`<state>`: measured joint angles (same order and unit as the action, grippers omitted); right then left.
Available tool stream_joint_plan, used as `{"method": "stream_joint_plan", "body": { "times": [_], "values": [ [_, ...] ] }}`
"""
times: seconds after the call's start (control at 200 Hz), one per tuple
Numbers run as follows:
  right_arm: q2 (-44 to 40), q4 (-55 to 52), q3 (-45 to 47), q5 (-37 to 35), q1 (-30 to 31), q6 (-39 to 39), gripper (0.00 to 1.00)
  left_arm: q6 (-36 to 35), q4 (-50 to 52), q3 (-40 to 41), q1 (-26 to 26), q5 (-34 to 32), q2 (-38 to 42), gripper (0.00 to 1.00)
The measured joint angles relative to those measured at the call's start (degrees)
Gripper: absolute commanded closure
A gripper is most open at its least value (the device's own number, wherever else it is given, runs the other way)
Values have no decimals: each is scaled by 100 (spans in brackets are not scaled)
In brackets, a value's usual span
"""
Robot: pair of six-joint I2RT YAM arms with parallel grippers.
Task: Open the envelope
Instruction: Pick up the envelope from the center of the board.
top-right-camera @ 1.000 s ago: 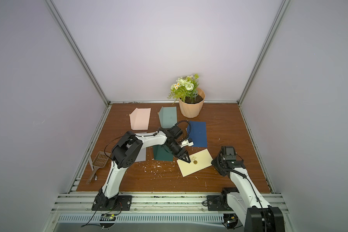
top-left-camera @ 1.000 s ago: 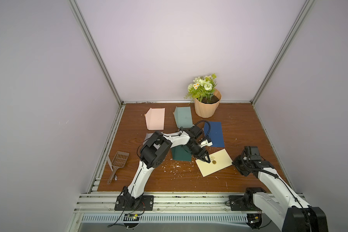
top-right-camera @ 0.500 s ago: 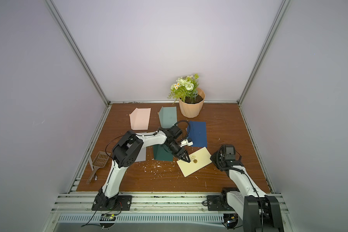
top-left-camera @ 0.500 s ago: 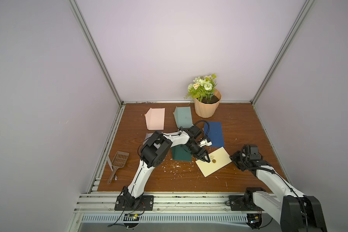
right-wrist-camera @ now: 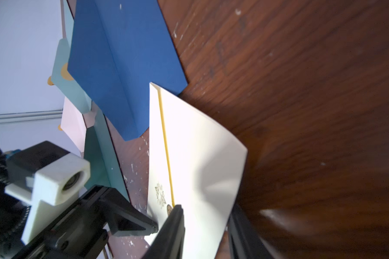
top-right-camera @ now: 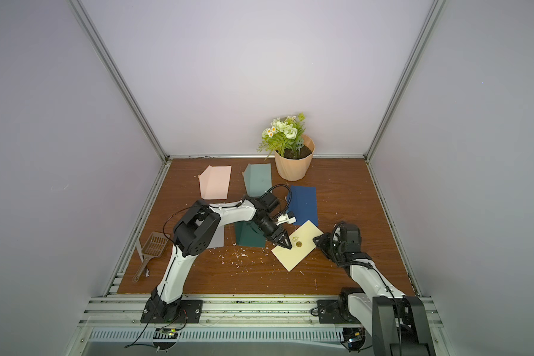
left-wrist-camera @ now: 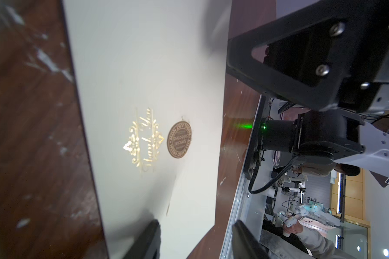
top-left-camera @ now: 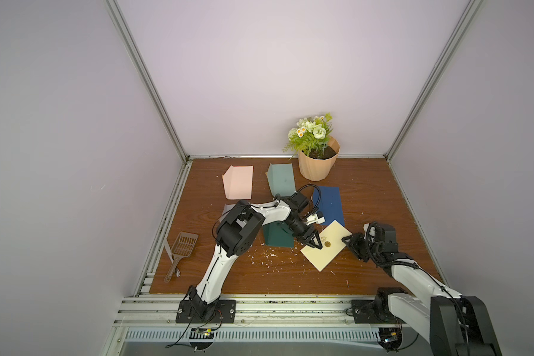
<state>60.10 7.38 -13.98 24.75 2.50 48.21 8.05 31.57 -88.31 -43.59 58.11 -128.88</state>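
Far left: brown slotted scoop [top-left-camera: 182, 246] at the edge of the table [top-left-camera: 383, 191]. Then pink envelope [top-left-camera: 238, 182], teal envelope [top-left-camera: 281, 183] and dark green envelope [top-left-camera: 276, 237], no writing legible on any.

Cream envelope [top-left-camera: 324, 255] lies bowed up at its right end, front centre, set diagonally, its far corner over the navy envelope [top-left-camera: 329, 205]. The left wrist view shows gold script "Thank You" [left-wrist-camera: 144, 140] in an ornate frame. Beside it is a round brown seal [left-wrist-camera: 179, 139] with "Special Selected" in the middle (ring lettering too small to be sure).

Left gripper [top-left-camera: 314, 244]: jaws spread, holding nothing. Tips are down at the cream envelope's left end, one finger [left-wrist-camera: 151, 237] over the paper and the other past its edge, over wood.

Flower pot [top-left-camera: 318, 165] stands at the back, unlabelled.

Right gripper [top-left-camera: 349, 243] is at the envelope's right end. In the right wrist view [right-wrist-camera: 206, 215] its jaws stand apart, one by the seal, one at the outer edge, paper bowing up between. Cannot tell whether they squeeze it.
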Motion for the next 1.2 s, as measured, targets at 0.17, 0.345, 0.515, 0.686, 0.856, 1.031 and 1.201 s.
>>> {"method": "stream_joint_plan", "body": {
  "times": [0.17, 0.345, 0.515, 0.686, 0.856, 1.031, 1.201],
  "values": [
    [348, 566, 70, 365, 2, 57, 64, 0, 0, -4, 11, 31, -24, 47],
    [732, 1093, 79, 669, 87, 133, 67, 0, 35, -37, 24, 83, -61, 47],
    [1005, 1342, 61, 857, 269, 199, 78, 0, 42, -42, 26, 85, -63, 47],
    [994, 1261, 44, 879, 361, 216, 86, 2, 74, -72, 26, 85, -79, 47],
    [839, 1244, 7, 920, 380, 251, 100, 4, 203, -188, 26, 103, -140, 48],
    [848, 929, -284, 1016, 385, 179, 100, -13, 258, -219, 20, 7, -111, 49],
    [664, 107, -970, 1029, 426, -79, 100, 0, 400, -350, 24, -588, 219, 40]
  ]
}}
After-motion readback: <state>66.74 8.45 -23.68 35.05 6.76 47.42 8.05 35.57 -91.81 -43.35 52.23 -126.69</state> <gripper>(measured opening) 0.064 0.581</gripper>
